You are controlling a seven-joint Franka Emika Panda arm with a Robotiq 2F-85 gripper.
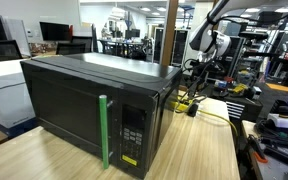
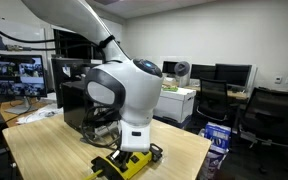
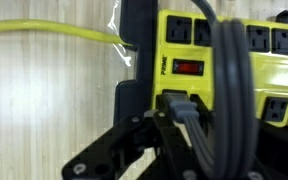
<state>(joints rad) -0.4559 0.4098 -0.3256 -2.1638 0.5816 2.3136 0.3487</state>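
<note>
In the wrist view a yellow power strip [image 3: 234, 55] with a red switch [image 3: 188, 68] lies on the wooden table. A grey plug [image 3: 179, 102] sits at the strip's near edge, and its thick grey cord [image 3: 229, 115] runs over the strip. My gripper [image 3: 176, 118] is shut on this plug, one black finger on each side. In both exterior views the arm reaches down to the power strip [image 1: 187, 102] [image 2: 124, 166] behind the black microwave [image 1: 84, 105]. There the fingers show below the wrist [image 2: 134, 135].
The microwave has a green handle [image 1: 104, 132] and fills most of the table [image 1: 199, 150]. A yellow cable [image 3: 44, 29] runs from the strip across the wood. Office chairs [image 2: 269, 115], monitors and desks stand beyond the table's edge.
</note>
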